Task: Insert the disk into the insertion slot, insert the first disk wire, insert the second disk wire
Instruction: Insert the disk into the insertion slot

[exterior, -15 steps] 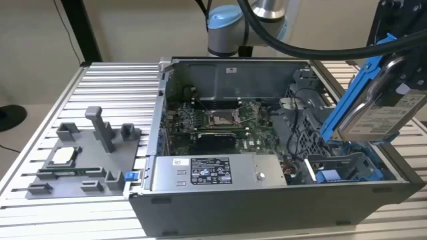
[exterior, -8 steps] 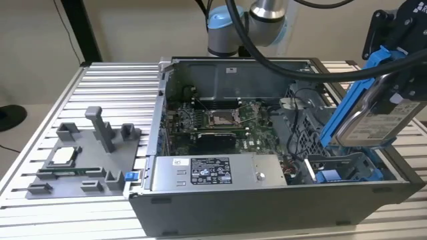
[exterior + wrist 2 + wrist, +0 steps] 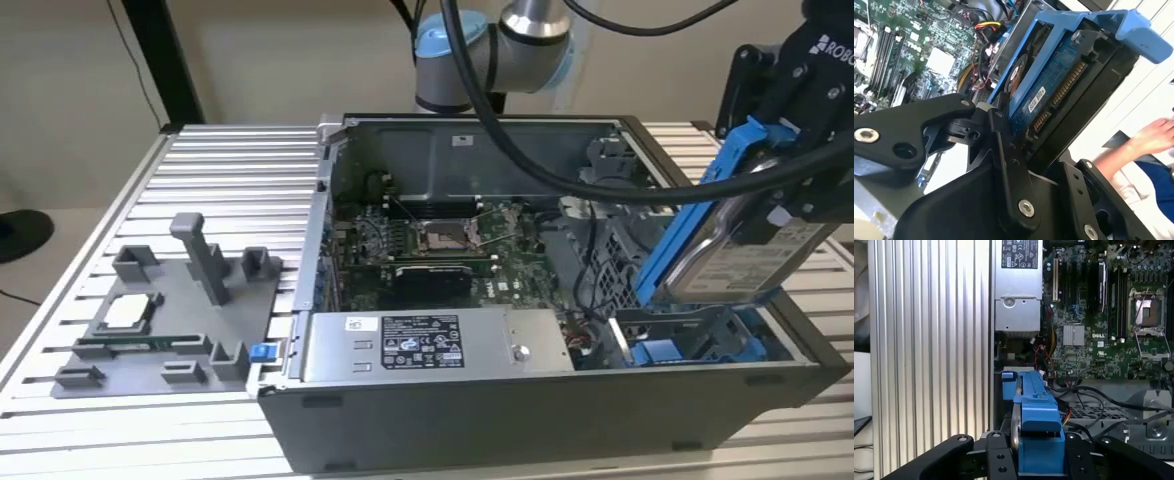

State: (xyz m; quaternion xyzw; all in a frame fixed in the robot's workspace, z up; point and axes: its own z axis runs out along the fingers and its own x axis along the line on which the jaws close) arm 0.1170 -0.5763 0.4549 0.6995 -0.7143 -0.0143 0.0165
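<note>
Slatted table (image 3: 227, 160); disk (image 3: 741, 255) partly behind jaws

Power-supply box (image 3: 434, 345) label — print too small to read; disk (image 3: 741, 265) label — likewise unreadable

In the exterior view the insertion slot (image 3: 687, 348) looks open on top. Power supply (image 3: 427, 345) and loose wires (image 3: 585, 285) crowd one side, plus a person's hand (image 3: 1154, 135) nearby.

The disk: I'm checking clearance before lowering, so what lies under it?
Below the tilted disk, the exterior view shows the grey-and-blue insertion slot. The disk's lower end covers part of it; the slot's floor there cannot be seen.
</note>
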